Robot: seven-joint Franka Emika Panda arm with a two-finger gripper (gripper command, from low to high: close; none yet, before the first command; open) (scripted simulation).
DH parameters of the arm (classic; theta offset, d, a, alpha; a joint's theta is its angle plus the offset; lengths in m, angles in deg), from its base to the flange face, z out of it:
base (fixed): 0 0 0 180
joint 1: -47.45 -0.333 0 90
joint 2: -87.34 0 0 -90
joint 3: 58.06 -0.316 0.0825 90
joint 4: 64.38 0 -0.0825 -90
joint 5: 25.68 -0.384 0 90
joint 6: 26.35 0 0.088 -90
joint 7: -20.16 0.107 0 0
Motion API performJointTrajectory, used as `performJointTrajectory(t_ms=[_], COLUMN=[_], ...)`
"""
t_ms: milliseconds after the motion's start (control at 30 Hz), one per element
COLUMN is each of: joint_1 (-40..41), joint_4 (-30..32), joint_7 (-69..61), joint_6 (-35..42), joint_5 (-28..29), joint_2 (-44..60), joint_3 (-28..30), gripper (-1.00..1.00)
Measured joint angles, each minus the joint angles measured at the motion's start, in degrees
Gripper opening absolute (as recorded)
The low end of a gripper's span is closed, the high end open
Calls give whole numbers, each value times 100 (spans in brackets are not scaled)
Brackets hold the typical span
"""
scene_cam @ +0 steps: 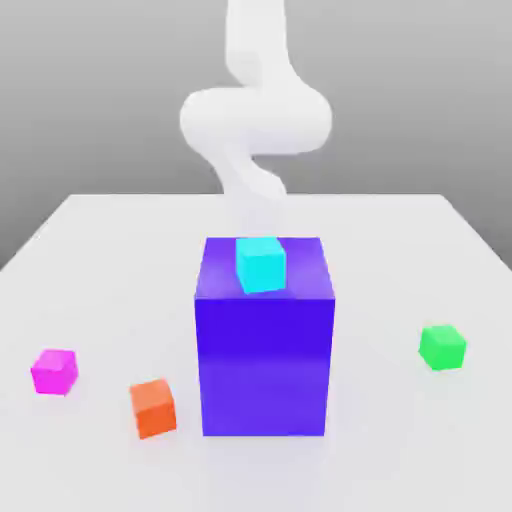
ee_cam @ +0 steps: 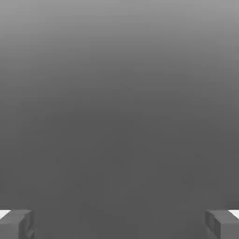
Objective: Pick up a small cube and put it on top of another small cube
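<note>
Start of stacking: gripper [ee_cam: 119, 224] spread wide, holding nothing
Small magenta-pink cube [scene_cam: 54, 371] lies far from small bright green cube [scene_cam: 442, 347]; the tall blue-violet block [scene_cam: 264, 340] between risks collision in transit

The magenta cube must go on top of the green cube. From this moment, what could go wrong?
1. The magenta cube and the orange cube lie close together; the open gripper may knock or take the wrong one.
2. The big blue-violet block with a cyan cube on it stands between the magenta and the green cube; a low carry may hit it.
3. The green cube is as small as the magenta one, so an off-centre release may let it slide off.
</note>
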Motion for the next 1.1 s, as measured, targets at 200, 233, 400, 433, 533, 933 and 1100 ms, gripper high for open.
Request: performJointTrajectory(t_ms=[200,233,400,433,533,933,1100], joint_1=[1014,1172,1866,1993,2315,3556,3627], joint_4=[546,635,1078,1167,1434,1805,1776], joint_7=[1267,1469,2453,2636,3138,3336,3307], joint_6=[-712,-828,-1407,-1523,-1874,-3521,-3642], joint_5=[204,233,340,342,284,-1111,-1148], joint_2=[1282,1489,2525,2732,3354,5866,6009], joint_3=[149,186,473,543,795,552,472], gripper=[0,0,0,0,0,0,-100])
